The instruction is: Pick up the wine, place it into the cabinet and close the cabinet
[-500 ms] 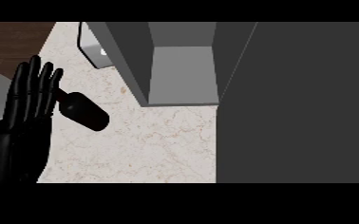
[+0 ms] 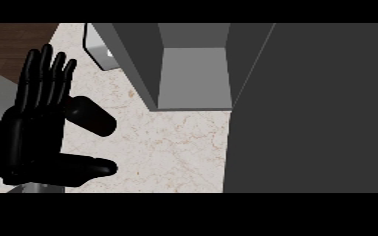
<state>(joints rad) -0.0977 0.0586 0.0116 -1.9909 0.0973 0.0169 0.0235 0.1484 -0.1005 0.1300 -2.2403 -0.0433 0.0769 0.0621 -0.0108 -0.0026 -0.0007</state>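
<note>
One grey cabinet stood open at the top middle of the frame, and its shelf looked bare. One left hand showed at the left, fingers straight and apart. One dark wine bottle stood on the counter, just beside it.

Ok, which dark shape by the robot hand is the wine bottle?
The upper one: the wine bottle stands beside the fingers of the left robot hand. The lower shape joins the palm, so it's the thumb.
</note>
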